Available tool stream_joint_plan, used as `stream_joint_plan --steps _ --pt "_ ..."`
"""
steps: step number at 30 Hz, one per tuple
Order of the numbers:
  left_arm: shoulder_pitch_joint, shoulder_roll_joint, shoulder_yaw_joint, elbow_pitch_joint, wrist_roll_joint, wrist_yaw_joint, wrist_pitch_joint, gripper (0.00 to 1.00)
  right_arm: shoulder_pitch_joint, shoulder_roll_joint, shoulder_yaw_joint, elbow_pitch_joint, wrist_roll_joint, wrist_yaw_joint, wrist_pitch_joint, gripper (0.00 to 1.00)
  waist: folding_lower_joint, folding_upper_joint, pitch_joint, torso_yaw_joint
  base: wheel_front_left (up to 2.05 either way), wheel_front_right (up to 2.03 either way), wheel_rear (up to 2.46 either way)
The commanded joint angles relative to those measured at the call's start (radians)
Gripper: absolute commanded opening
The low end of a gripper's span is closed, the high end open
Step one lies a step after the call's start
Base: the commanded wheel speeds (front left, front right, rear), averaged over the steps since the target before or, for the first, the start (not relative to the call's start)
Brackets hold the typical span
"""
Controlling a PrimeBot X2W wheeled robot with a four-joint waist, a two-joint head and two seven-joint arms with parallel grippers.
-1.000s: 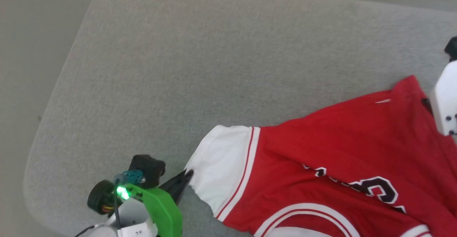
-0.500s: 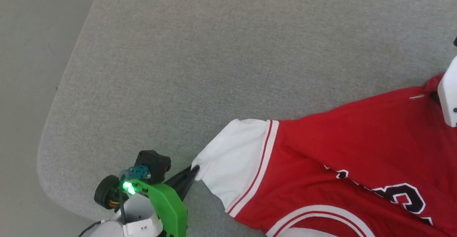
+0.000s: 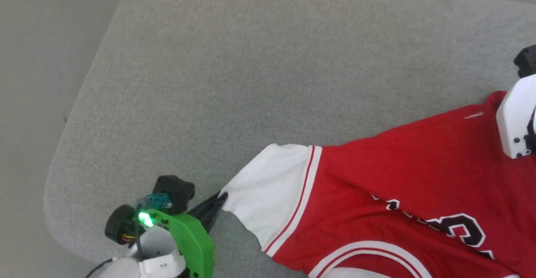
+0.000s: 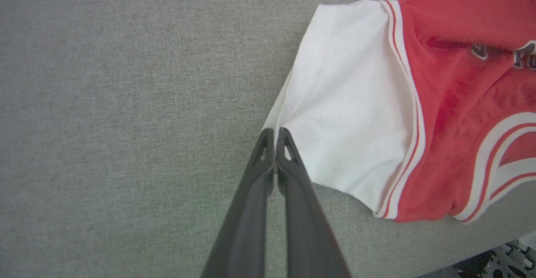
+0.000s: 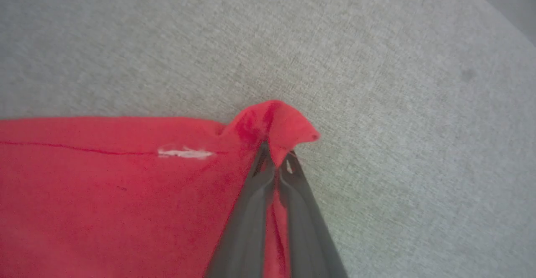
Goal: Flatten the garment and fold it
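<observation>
Grey table [image 3: 251, 81]: right gripper [image 5: 276, 155] has now clamped the garment [image 3: 398, 177]; left gripper [image 4: 275, 133] still pinches it.

The T-shirt [image 3: 398, 165] is thin, matt cloth. The bench [image 3: 251, 81] wears rough grey woven fabric. The left tool [image 4: 275, 133] looks like smooth matt plastic.

red garment [image 3: 398, 165], white sleeve [image 3: 268, 190], grey surface [image 3: 251, 81]
</observation>
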Motion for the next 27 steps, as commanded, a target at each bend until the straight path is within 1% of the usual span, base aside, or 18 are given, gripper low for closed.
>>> stream_joint_plan --steps 1,6,11,13,16,18,20,22,27 --pt "-0.003 0.010 0.011 -0.005 0.002 0.006 -0.010 0.00 0.004 0.003 0.009 0.006 0.012 -0.001 -0.032 0.00 -0.0001 0.0000 -0.068 -0.037 0.00 0.00 0.00" --pt "-0.006 0.033 0.048 -0.033 0.001 0.021 -0.028 0.00 -0.012 -0.018 0.028 -0.020 0.047 -0.001 -0.132 0.00 -0.0001 0.0000 -0.155 -0.078 0.00 0.00 0.00" --pt "-0.028 0.051 0.096 -0.071 0.013 0.042 -0.061 0.00 -0.019 -0.057 0.072 -0.104 0.082 -0.001 -0.227 0.00 -0.0001 0.0000 -0.232 -0.122 0.00 0.00 0.00" --pt "-0.042 0.058 0.113 -0.088 0.017 0.046 -0.072 0.00 -0.021 -0.068 0.075 -0.136 0.095 -0.001 -0.256 0.00 -0.0001 0.0000 -0.255 -0.139 0.00 0.00 0.00" --pt "-0.059 0.069 0.154 -0.128 0.003 0.056 -0.083 0.00 -0.031 -0.068 0.064 -0.178 0.107 -0.001 -0.295 0.00 -0.0001 0.0000 -0.279 -0.172 0.00 0.00 0.00" --pt "-0.079 0.092 0.183 -0.160 0.014 0.062 -0.089 0.00 -0.041 -0.069 0.055 -0.200 0.109 -0.001 -0.312 0.00 -0.0001 0.0000 -0.290 -0.191 0.00 0.00 0.00" --pt "-0.102 0.103 0.213 -0.195 0.014 0.068 -0.097 0.00 -0.050 -0.068 0.044 -0.227 0.110 -0.001 -0.329 0.00 -0.0001 0.0000 -0.299 -0.206 0.00 0.00 0.00" --pt "-0.128 0.118 0.230 -0.233 0.014 0.060 -0.098 0.00 -0.059 -0.067 0.032 -0.262 0.108 -0.001 -0.349 0.00 -0.0001 0.0000 -0.306 -0.222 0.00 0.00 0.00" --pt "-0.206 0.133 0.279 -0.297 0.016 0.061 -0.107 0.00 -0.072 -0.068 -0.004 -0.354 0.101 -0.001 -0.377 0.00 -0.0001 0.0000 -0.321 -0.250 0.00 0.00 0.00"
